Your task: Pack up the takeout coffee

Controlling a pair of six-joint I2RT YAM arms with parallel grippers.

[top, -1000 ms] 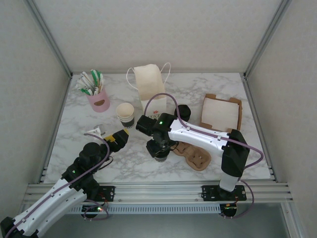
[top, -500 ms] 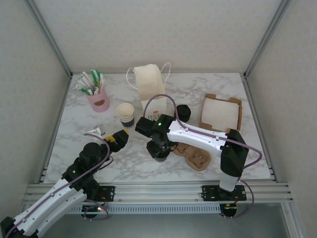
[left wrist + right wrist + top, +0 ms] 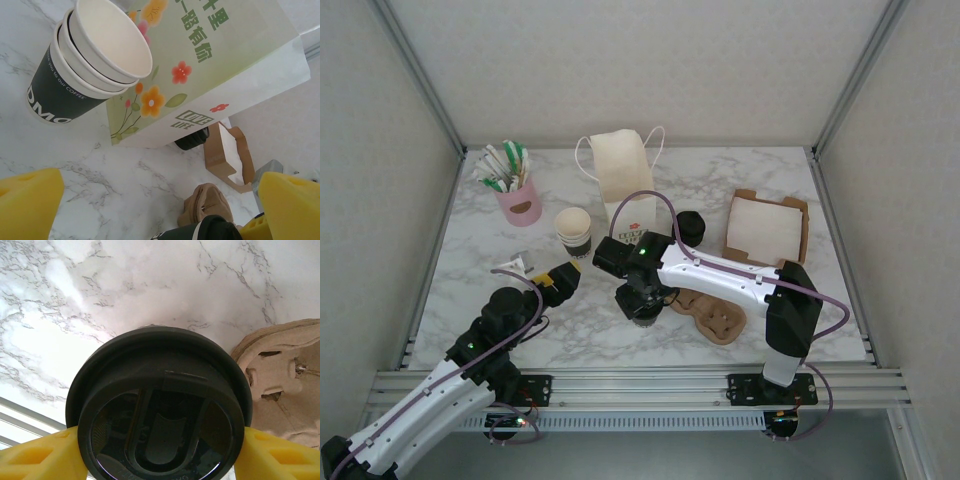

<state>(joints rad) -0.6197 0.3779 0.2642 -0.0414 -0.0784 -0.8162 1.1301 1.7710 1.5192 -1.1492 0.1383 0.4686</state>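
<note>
The takeout coffee (image 3: 160, 405) is held upright, its long axis vertical and its black lid turned up towards the wrist. It is clasped at the lid rim between the yellow fingers (image 3: 35, 457) of the right gripper (image 3: 157, 455), which are pressed against opposite sides. A cardboard cup carrier (image 3: 285, 375) is seen just beyond the right-hand finger. The left gripper (image 3: 159, 202) is spread fully apart, with nothing held or touched.
</note>
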